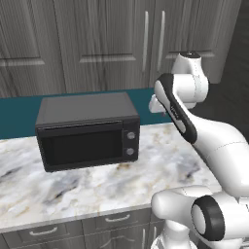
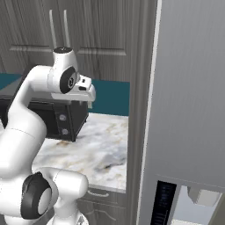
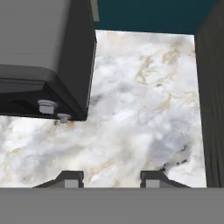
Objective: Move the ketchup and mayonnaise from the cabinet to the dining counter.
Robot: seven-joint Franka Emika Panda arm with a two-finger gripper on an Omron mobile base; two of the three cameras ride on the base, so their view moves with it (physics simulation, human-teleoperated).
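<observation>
Fingertips (image 3: 70, 178) of the gripper (image 3: 111, 179) are held apart, nothing clasped or touched, above a veined marble counter (image 3: 144, 109). Beside them a boxy black microwave (image 1: 87, 130) with two round knobs is set. Behind, the cabinet (image 1: 97, 44) is seen shut: grey wood-grain panels, slim silver handles (image 1: 146, 35).

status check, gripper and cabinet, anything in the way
Gripper open, empty, over marble counter. Cabinet doors shut. Microwave below it.
</observation>
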